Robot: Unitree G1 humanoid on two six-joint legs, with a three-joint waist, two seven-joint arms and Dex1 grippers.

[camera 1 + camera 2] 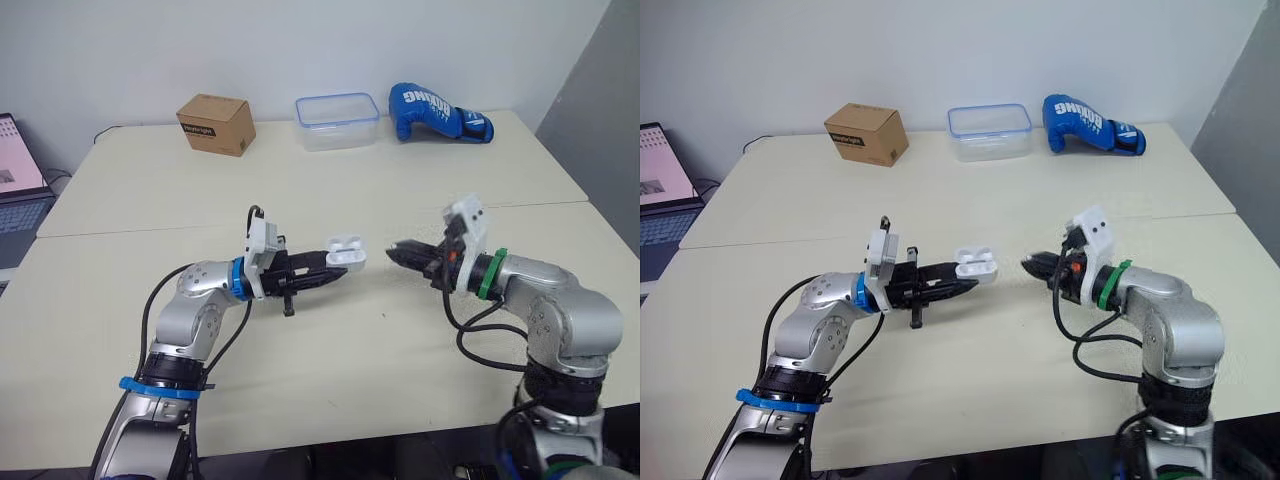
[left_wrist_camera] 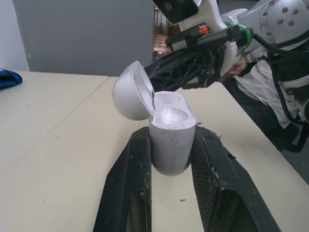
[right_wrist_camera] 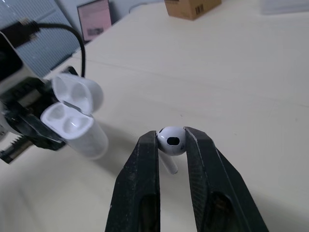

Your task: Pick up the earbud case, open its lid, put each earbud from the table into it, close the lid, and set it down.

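left gripper (image 1: pixel 338 270) clamped on earbud case (image 1: pixel 347 253), pointing inward; right gripper (image 1: pixel 394 252) pinching earbud (image 3: pixel 171 140), facing it

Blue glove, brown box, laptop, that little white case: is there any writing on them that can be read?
blue glove: white letters, apparently "BOXING", not certain.
cardboard box: dark printed label and a barcode, too small to read.
laptop: pink screen, nothing legible.
earbud case: no marking seen.

bare table (image 1: pixel 372 305) gap separates right claw (image 1: pixel 392 252) from earbud case (image 1: pixel 347 254)
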